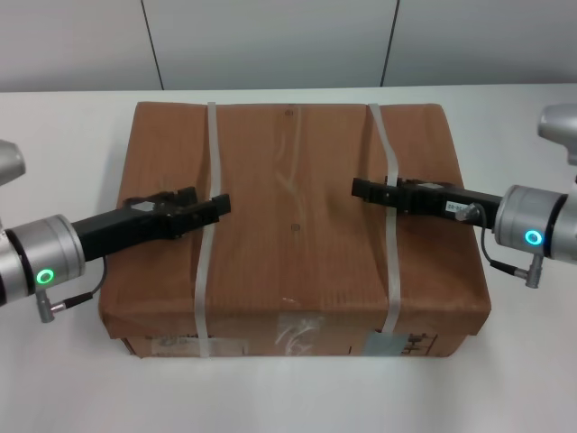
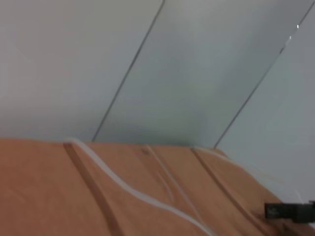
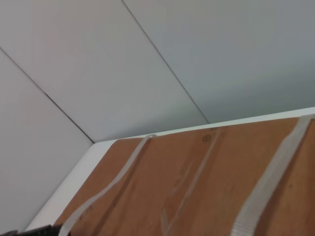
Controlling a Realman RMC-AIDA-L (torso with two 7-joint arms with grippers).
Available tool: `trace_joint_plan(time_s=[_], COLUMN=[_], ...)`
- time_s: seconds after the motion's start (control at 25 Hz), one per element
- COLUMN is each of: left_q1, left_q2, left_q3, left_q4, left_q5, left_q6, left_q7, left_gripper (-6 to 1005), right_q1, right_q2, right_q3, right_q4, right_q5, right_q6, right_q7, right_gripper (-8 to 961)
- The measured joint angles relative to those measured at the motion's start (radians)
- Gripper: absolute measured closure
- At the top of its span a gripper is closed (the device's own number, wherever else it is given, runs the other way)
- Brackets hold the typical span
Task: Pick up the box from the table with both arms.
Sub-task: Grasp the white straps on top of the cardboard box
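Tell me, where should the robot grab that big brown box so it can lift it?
Probably by the two pale straps. The box is wide and flat, too big for one gripper to span. The left gripper reaches in from the left at the left strap, the right gripper from the right near the right strap. Hooking both should lift it evenly.

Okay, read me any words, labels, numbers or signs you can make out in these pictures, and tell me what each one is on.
Nothing can be read as text.
Box front side: dark print and pale labels, too small and blurred to read.
Right gripper: a small white sticker on its body, print too small to read.
Left gripper: no markings seen.
Wrist views: only cardboard, straps and wall, no text.
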Motion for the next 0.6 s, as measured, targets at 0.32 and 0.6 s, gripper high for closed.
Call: trace_joint_plan(time_s=[0.32, 0.6], left_q1=[-0.054, -0.128], left_q2=[0.001, 0.001], left_q3=[0.046, 0.048], left_q4=[-0.022, -0.039], left_q5=[0.01, 0.063], left_q6=[-0.022, -0.05], left_q7=[-0.047, -0.128], left_gripper=[230, 231], right_q1=[0.065, 0.12], right_q2=[0.005, 0.006], right_q3=[-0.026, -0.022], right_q4=[0.042, 0.065], right_q5=[0.004, 0.02], right_q6=[0.042, 0.055], right_q7=[-0.015, -0.035], right_gripper=[185, 196])
